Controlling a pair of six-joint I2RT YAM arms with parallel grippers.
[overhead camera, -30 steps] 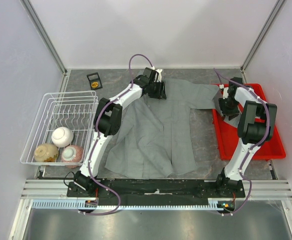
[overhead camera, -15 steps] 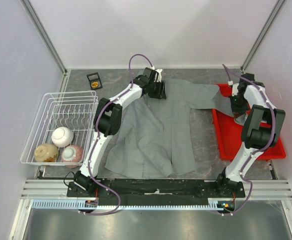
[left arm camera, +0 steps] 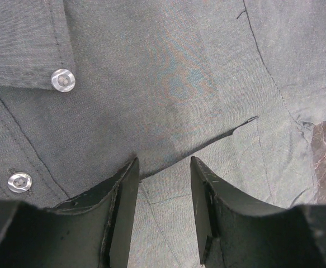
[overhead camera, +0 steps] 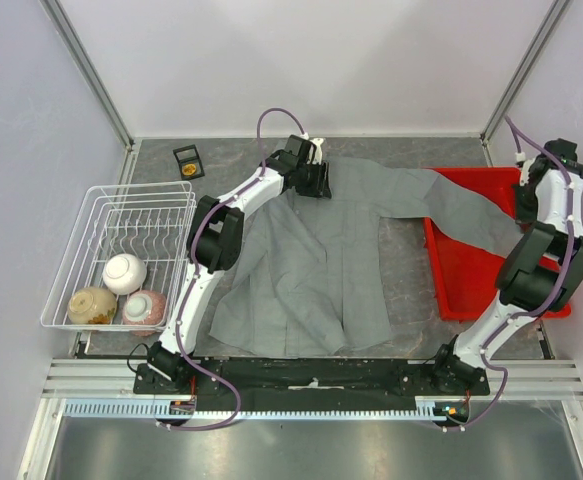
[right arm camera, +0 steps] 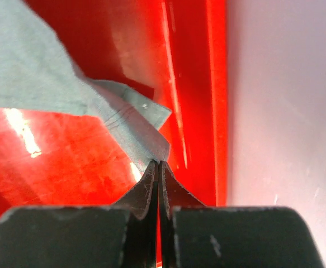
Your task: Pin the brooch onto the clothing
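Observation:
The grey shirt (overhead camera: pixel 316 260) lies spread on the table, collar at the far side. My left gripper (overhead camera: pixel 316 180) is open with its jaws resting on the fabric near the collar; in the left wrist view (left arm camera: pixel 164 167) two pale buttons (left arm camera: pixel 62 80) show beside it. My right gripper (overhead camera: pixel 522 212) is shut on the cuff of the shirt's sleeve (right arm camera: pixel 146 142) and holds it over the red tray (overhead camera: pixel 461 285). The sleeve is stretched across the tray. The brooch (overhead camera: pixel 188 169), tiny and orange-gold, sits in a small black box at the far left, apart from both grippers.
A white wire rack (overhead camera: pixel 91 215) at the left holds three bowls (overhead camera: pixel 124 272). The red tray's rim (right arm camera: pixel 218 100) lies right against the right wall. Walls close in the far side and both flanks.
My right gripper has moved right and back towards the wall with the cuff, pulling the sleeve out straight over the red tray. The left arm has not moved.

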